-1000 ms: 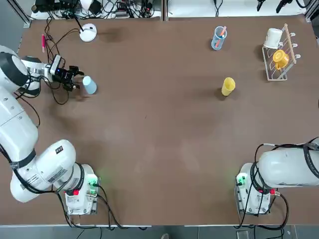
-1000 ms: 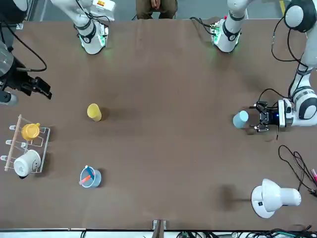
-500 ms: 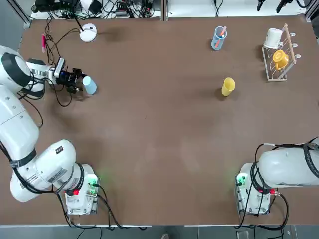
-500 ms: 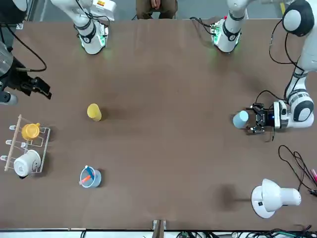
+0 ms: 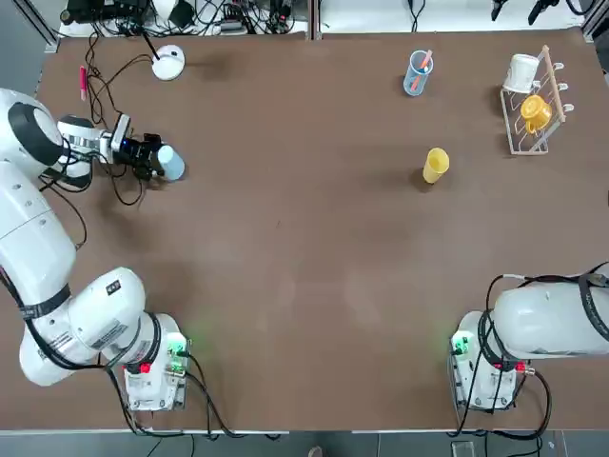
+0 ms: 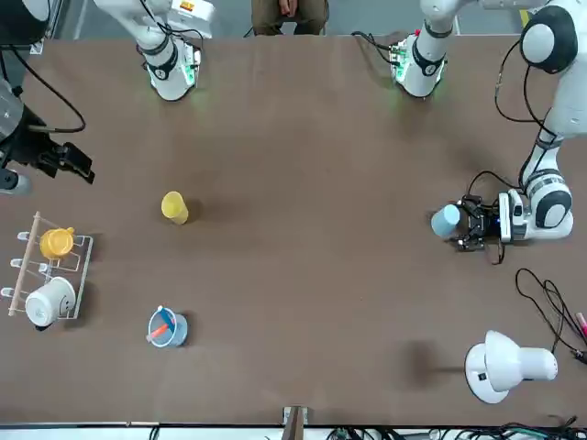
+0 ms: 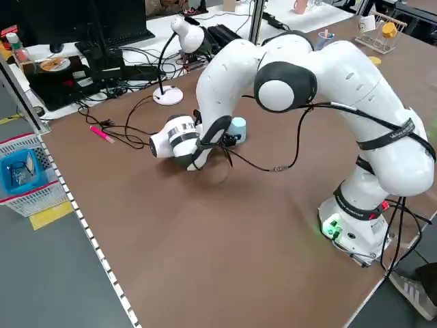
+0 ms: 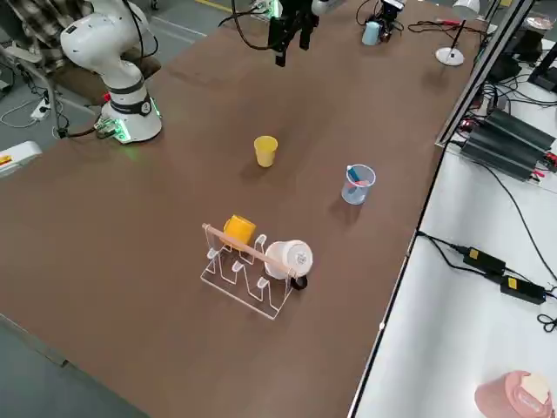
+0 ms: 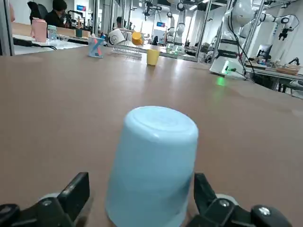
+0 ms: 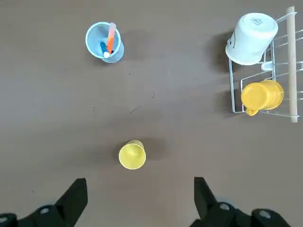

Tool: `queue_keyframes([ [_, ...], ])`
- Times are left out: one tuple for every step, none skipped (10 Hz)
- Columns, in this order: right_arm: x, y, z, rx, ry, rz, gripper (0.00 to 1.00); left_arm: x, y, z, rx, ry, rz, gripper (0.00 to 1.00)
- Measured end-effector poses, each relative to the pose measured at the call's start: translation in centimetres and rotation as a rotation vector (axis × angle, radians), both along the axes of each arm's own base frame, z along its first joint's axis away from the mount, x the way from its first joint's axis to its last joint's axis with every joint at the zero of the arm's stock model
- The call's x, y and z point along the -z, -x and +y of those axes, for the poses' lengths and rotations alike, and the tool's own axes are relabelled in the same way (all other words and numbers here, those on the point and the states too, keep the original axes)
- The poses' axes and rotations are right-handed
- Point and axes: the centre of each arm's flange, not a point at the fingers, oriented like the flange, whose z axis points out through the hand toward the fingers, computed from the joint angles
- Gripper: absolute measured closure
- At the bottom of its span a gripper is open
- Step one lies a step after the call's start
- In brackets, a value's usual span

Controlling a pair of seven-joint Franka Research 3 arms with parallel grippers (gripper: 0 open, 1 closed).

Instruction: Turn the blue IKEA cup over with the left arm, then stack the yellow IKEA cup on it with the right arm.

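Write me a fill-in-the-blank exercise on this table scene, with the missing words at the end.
The blue cup stands with its closed ____ facing up. The yellow cup stands with its open ____ facing up. The open fingers beside the blue cup belong to the ____ arm. The orange-yellow mug sits on a wire ____.

Missing words: bottom; rim; left; rack.

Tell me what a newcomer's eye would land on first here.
Probably the bulky, glossy white left arm, sweeping up the table's left side in the top view, its open black gripper around the upside-down light-blue plastic cup. Next, likely the small yellow plastic cup, upright and alone right of the table's middle, then the white wire rack at the far right, holding a white mug and an orange-yellow mug.
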Motion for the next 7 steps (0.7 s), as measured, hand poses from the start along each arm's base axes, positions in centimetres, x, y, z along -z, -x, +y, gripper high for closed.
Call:
queue_keyframes([
  [0.0,0.0,0.0,0.001,0.000,-0.004,0.00,0.2,-0.1,-0.3,-0.001,0.005,-0.002,0.05],
  [-0.1,-0.1,0.0,0.001,0.000,-0.010,0.00,0.3,-0.2,-0.7,0.001,0.012,-0.003,0.06],
  [-0.1,-0.2,0.0,0.001,-0.001,-0.014,0.00,0.4,-0.3,-1.0,0.003,0.017,-0.003,0.11],
  [-0.2,-0.2,-0.1,0.001,-0.001,-0.018,0.00,0.5,-0.3,-1.2,0.006,0.021,-0.004,0.12],
  [-0.2,-0.2,-0.1,0.001,-0.001,-0.020,0.00,0.5,-0.3,-1.4,0.008,0.025,-0.003,0.12],
  [-0.2,-0.2,-0.1,0.002,-0.001,-0.021,0.00,0.6,-0.4,-1.6,0.011,0.029,-0.010,0.11],
  [-0.2,-0.2,-0.1,0.002,-0.001,-0.021,0.00,0.7,-0.5,-1.9,0.017,0.034,-0.027,0.11],
])
